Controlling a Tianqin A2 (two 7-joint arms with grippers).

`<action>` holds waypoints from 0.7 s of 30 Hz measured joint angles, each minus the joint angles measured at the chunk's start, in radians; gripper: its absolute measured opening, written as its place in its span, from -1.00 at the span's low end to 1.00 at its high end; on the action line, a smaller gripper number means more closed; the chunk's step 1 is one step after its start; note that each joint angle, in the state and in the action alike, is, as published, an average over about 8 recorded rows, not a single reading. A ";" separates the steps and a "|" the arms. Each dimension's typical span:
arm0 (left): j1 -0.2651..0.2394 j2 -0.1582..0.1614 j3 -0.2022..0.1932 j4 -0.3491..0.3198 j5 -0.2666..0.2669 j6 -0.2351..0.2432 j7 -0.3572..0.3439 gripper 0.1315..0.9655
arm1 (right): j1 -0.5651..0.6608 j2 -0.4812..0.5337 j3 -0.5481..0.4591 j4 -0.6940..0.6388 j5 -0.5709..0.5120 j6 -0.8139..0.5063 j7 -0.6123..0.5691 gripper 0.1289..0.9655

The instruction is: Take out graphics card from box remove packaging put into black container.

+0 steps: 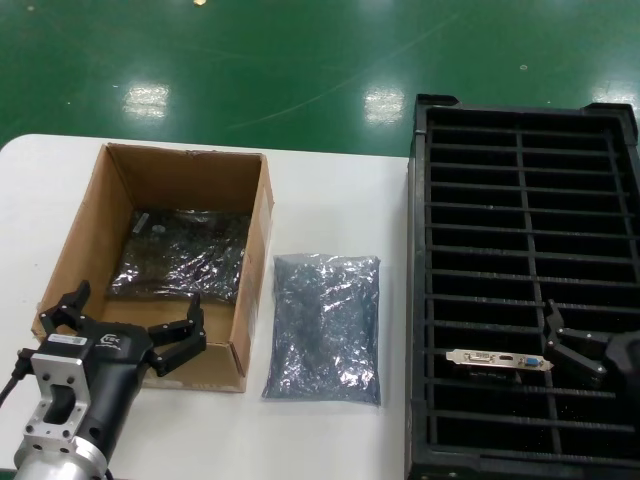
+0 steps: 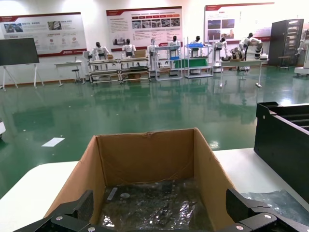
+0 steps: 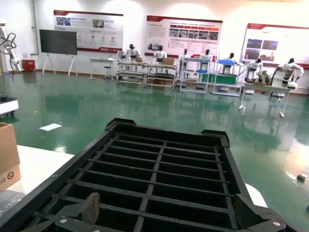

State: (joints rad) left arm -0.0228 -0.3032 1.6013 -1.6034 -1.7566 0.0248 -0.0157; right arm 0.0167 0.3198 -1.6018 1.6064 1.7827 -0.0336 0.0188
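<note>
One graphics card (image 1: 498, 361) already seated in slot of black container (image 1: 420, 300), bracket up. Empty packaging (image 1: 325, 325) flat on worktop (image 1: 330, 190) between box (image 1: 95, 215) and container. Another bagged card (image 1: 182, 255) in box: left to do. My left gripper (image 1: 122, 322) spread wide over box's near wall. My right gripper (image 1: 572, 345) open beside seated card. Box walls hem approach.

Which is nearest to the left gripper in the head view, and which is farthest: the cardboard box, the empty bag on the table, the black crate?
From the left gripper:
1. Cardboard box, directly beneath it.
2. Empty bag, beside the box.
3. Black crate, far right of the table.
</note>
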 joint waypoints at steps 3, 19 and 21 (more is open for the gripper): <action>0.000 0.000 0.000 0.000 0.000 0.000 0.000 1.00 | 0.000 0.000 0.000 0.000 0.000 0.000 0.000 1.00; 0.000 0.000 0.000 0.000 0.000 0.000 0.000 1.00 | 0.000 0.000 0.000 0.000 0.000 0.000 0.000 1.00; 0.000 0.000 0.000 0.000 0.000 0.000 0.000 1.00 | 0.000 0.000 0.000 0.000 0.000 0.000 0.000 1.00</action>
State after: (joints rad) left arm -0.0228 -0.3032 1.6013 -1.6034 -1.7567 0.0247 -0.0157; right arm 0.0167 0.3197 -1.6018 1.6064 1.7828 -0.0335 0.0187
